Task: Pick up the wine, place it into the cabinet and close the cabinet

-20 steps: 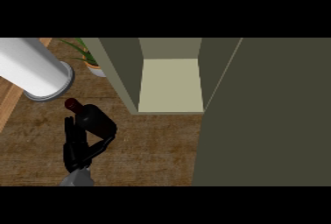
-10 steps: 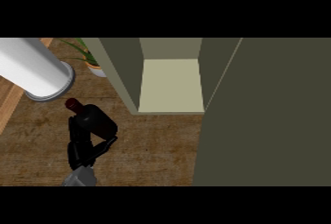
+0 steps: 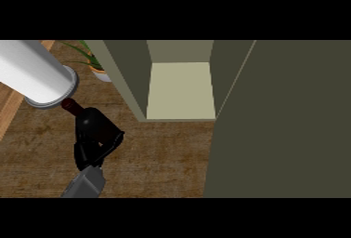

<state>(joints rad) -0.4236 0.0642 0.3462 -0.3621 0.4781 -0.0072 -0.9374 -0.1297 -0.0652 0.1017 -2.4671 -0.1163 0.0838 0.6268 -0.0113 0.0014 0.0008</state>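
Left hand (image 3: pixel 96 139): it is showing at the lower left of the head view, coming up from the bottom edge on a grey forearm (image 3: pixel 83 183); its black fingers are curling round the dark body of the wine bottle, so the hand is closing on the bottle rather than lying spread.
Wine bottle (image 3: pixel 83 115): it is sitting over the wooden counter (image 3: pixel 158 158), left of the cabinet, with its dark red neck tilting up and to the left; only the lower part of its body is being hidden by the hand, and whether its base is touching the counter cannot be told.
Cabinet (image 3: pixel 123 79): it is standing open, an olive-green box at the upper middle, with a pale inner shelf (image 3: pixel 179 90) showing between its side walls; nothing is lying on the visible part of that shelf.
Cabinet door (image 3: pixel 288 121): it is swinging wide and filling the right side of the view as a large dark olive panel.
White cylinder (image 3: pixel 34 72): it is lying across the upper left corner, its round end just beside the bottle's neck.
Potted plant (image 3: pixel 93 62): it is standing at the top, between the cylinder and the cabinet's left wall, green leaves over a pale pot.
Right hand: it is not showing anywhere in the view.
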